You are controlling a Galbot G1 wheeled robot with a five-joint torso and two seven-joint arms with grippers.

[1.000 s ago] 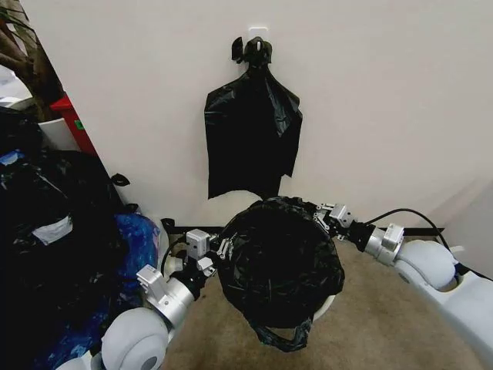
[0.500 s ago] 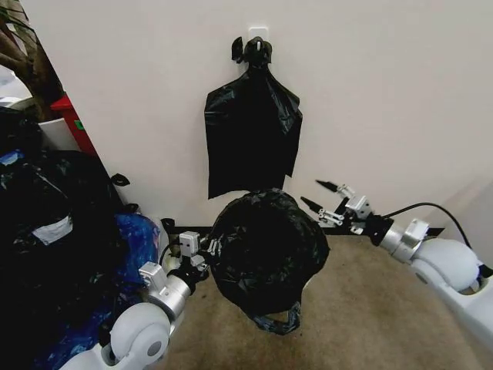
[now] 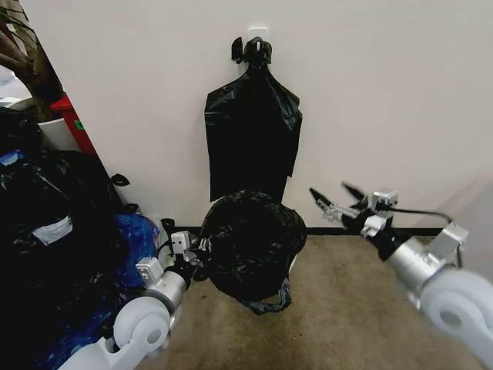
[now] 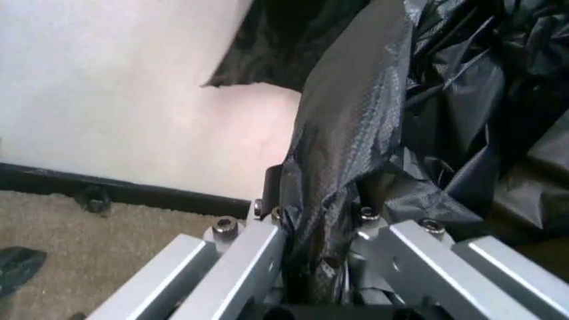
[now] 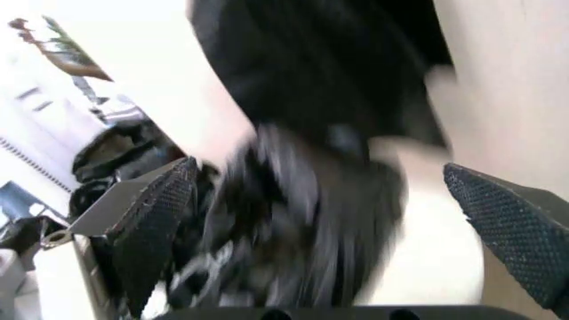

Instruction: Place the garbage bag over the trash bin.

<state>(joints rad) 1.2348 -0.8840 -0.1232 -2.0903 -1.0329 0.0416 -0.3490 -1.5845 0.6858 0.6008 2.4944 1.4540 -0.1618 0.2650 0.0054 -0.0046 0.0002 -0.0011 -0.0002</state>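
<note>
Seating step: left gripper (image 3: pixel 187 253) pinches the glossy black plastic garbage bag (image 3: pixel 248 240) draped over the round white bin (image 3: pixel 293 262); right gripper (image 3: pixel 333 202) hangs wide open beside it and probably needs to regrip the bag's free edge.

Colours, quick pass
Garbage bag (image 3: pixel 250 243) glossy black; my left gripper (image 4: pixel 316 267) silver metal; my right gripper's (image 3: pixel 333 199) pads (image 5: pixel 151 230) black, dotted grid; wall (image 3: pixel 400 100) off-white; carpet (image 3: pixel 339 308) tan-brown.
</note>
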